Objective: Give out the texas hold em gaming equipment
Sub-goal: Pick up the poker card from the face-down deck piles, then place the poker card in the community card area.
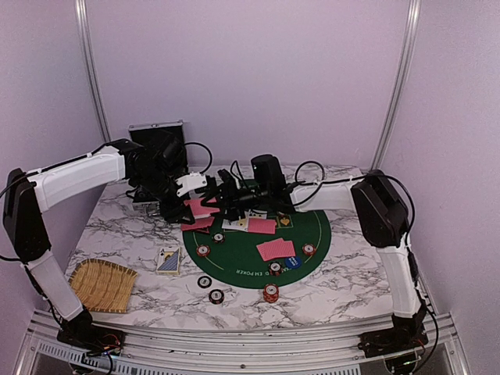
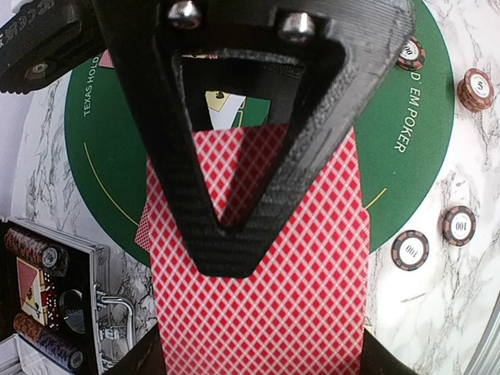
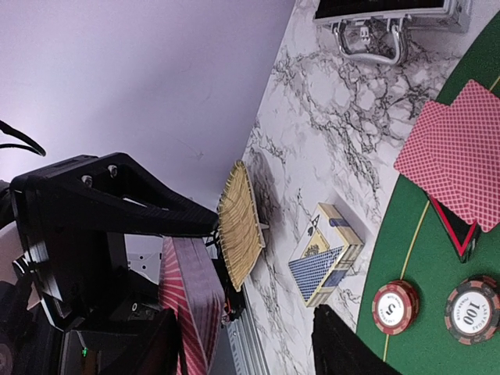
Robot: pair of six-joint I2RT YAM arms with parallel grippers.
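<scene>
A: How do the end effectors stand?

B: The left end effector (image 2: 226,250) grips the deck of red-backed cards (image 2: 266,312) by its two long side edges, with a finger of the right one across the patterned back. The right end effector (image 3: 234,348) sits just beside it with its jaws apart. In the right wrist view the deck shows edge-on in the gap between them, and nothing looks gripped there.

A: And where is the deck?

B: It is in the air over the far left edge of the green mat (image 2: 101,156), near the silver case (image 2: 47,297).

A: What could go wrong?

B: The two end effectors are very close. If the right one closes a little too deep, it probably pinches several cards rather than one. If it closes off-centre, it may lever the stack sideways in the left grip. Cards could then fan out and drop onto the face-down cards (image 3: 461,156) and the chips (image 3: 473,308) on the mat. The fingers could also knock together.

A: Which way does the deck point?

B: Its long axis lies in line with the left fingers. The free short end points away from that wrist, towards the middle of the mat. The red back faces the left wrist camera.
</scene>
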